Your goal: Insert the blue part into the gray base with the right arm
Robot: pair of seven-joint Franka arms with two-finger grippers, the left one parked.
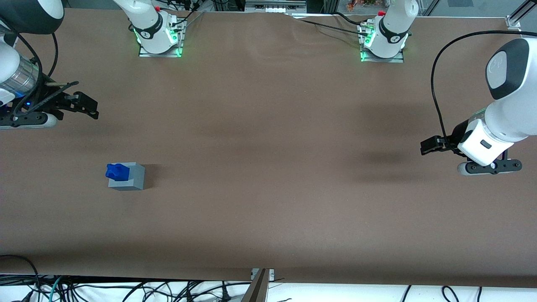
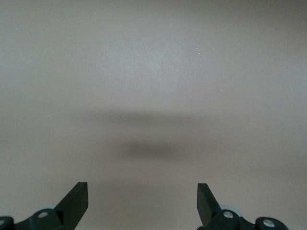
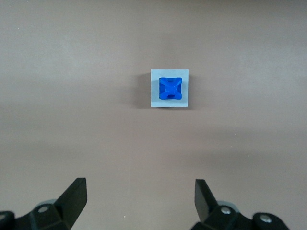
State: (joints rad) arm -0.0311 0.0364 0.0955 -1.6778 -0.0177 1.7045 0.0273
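Blue part (image 1: 117,172) sits in the gray base (image 1: 130,181); the gripper (image 1: 84,105) hangs well apart, fingers spread.

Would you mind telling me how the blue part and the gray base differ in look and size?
The blue part is bright blue; the gray base is light gray. The part is smaller and notched on top; the base is a plain-sided cube. The part sits in the base's top. Both look square from above. The gripper, open, hangs apart from both.
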